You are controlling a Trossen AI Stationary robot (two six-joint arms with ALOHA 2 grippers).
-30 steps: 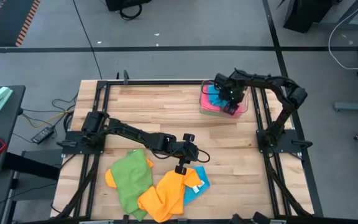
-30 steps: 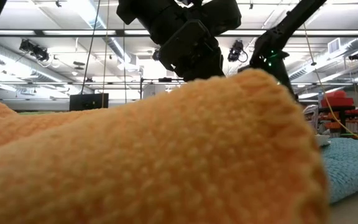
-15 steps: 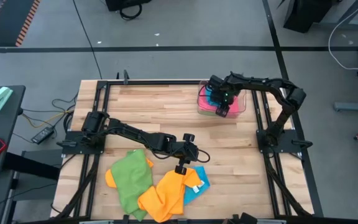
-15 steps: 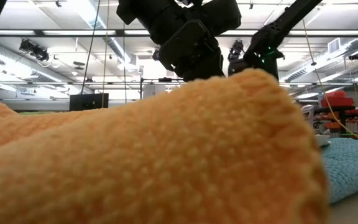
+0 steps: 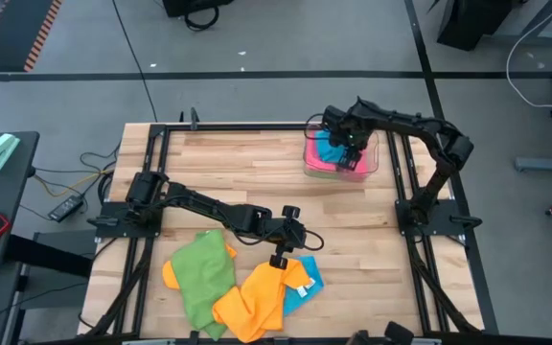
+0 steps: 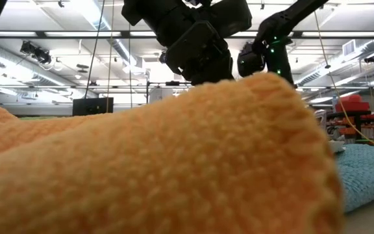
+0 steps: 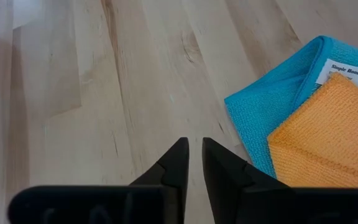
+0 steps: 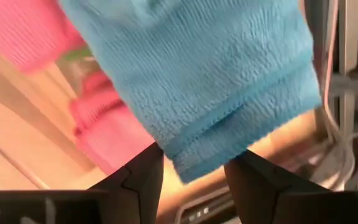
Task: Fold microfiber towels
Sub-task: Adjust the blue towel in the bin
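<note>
Three microfiber towels lie bunched near the table's front edge: a green one [image 5: 202, 278], an orange one [image 5: 252, 302] and a sky blue one [image 5: 305, 276] partly under the orange. My left gripper [image 7: 194, 146] hovers over bare wood just beyond them. Its fingers are nearly together with nothing between them. At the far right, my right gripper [image 5: 345, 151] stands over a clear tray [image 5: 372, 169] of pink towels [image 8: 98, 124]. It is shut on a blue towel [image 8: 210, 81]. My right gripper pinches a folded edge of the blue towel [image 8: 197, 152] between its two fingers, in several layers. The fingers come steeply from above, pointing down. The rest of the towel hangs past the fingertips over the pink towels in the tray.
Black frame rails [image 5: 405, 192] run along the table's sides, close beside the tray. The bunched orange towel [image 6: 161, 162] fills most of the low view, with the sky blue one [image 6: 365, 175] at its right. Bare wood [image 5: 238, 168] lies between the tray and the front pile.
My right gripper has risen over the tray and drifted a little toward the table's left and far edge. It still holds the blue towel. My left arm has kept still.
</note>
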